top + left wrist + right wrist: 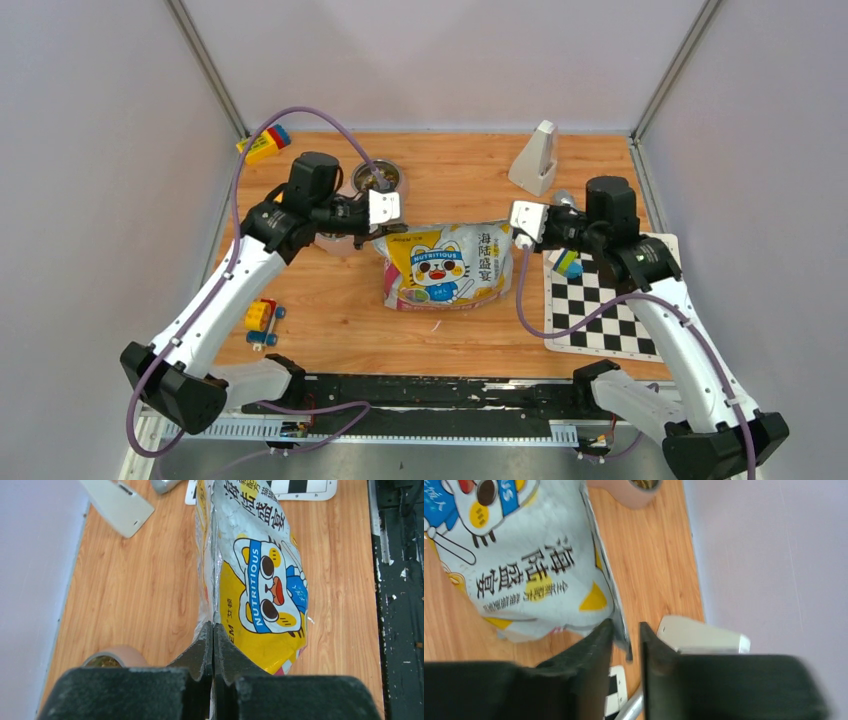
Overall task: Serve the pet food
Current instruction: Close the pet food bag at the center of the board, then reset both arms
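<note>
Mid-table, my left gripper [213, 628] is clamped on the crinkly yellow-and-white pet food bag [445, 266] marked "NUTRITIOUS"; right gripper [626, 628] sits slightly parted around its other edge.

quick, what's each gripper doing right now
left gripper: shut on the edge of the pet food bag.
right gripper: slightly open, with the bag edge between its jaws, not pinched.

The top view looks down from behind over the whole bench [330, 330]. Both wrist views face the bag [260, 595] closely, from opposite ends.
</note>
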You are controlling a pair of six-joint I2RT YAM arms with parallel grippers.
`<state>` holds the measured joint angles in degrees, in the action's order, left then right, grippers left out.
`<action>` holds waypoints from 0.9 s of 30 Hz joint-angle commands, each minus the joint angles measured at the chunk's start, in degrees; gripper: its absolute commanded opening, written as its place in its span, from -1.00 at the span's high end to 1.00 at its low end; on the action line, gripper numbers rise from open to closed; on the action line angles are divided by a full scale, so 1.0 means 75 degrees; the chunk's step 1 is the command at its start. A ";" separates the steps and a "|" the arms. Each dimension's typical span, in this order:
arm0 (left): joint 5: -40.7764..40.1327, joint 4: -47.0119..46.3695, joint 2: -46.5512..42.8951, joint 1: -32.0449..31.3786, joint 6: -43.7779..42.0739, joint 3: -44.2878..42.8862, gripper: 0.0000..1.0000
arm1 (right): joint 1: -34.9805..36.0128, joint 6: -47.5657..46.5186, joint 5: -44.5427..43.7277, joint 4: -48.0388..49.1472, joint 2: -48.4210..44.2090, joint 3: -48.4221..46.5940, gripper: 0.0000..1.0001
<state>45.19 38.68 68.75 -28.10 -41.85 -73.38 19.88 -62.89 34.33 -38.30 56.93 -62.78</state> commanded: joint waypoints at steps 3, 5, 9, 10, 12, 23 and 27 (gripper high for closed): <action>-0.0443 0.0191 -0.0622 0.0309 -0.0111 -0.0127 1.00 | -0.0371 0.0019 -0.1006 -0.0318 -0.0253 -0.0366 -0.12; -0.0438 0.0157 -0.0634 0.0312 -0.0052 -0.0170 0.63 | -0.0399 0.0190 -0.0883 -0.0360 -0.0266 -0.0446 -0.38; -0.0356 0.0174 -0.0643 0.0313 0.0114 -0.0459 -0.85 | -0.0421 0.0741 -0.0587 -0.0401 -0.0275 -0.0745 -0.64; -0.0354 0.0204 -0.0637 0.0313 0.0122 -0.0523 -0.92 | -0.0424 0.0917 -0.0527 -0.0401 -0.0293 -0.0837 -0.71; -0.0378 0.0336 -0.0661 0.0313 0.0128 -0.0743 -0.99 | -0.0421 0.1311 -0.0367 -0.0401 -0.0353 -0.1003 -0.90; -0.3438 0.0083 -0.1448 0.0574 0.1855 -0.1922 -1.00 | -0.0423 0.4704 -0.2129 0.0702 -0.1527 -0.1283 -1.00; -0.6432 -0.0960 -0.1903 0.0735 0.2580 -0.1289 -1.00 | -0.0422 0.5853 -0.3610 0.1529 -0.1991 -0.0975 -1.00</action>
<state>21.47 39.27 57.49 -23.99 -30.83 -85.52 17.06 -31.99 19.79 -36.27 45.06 -71.24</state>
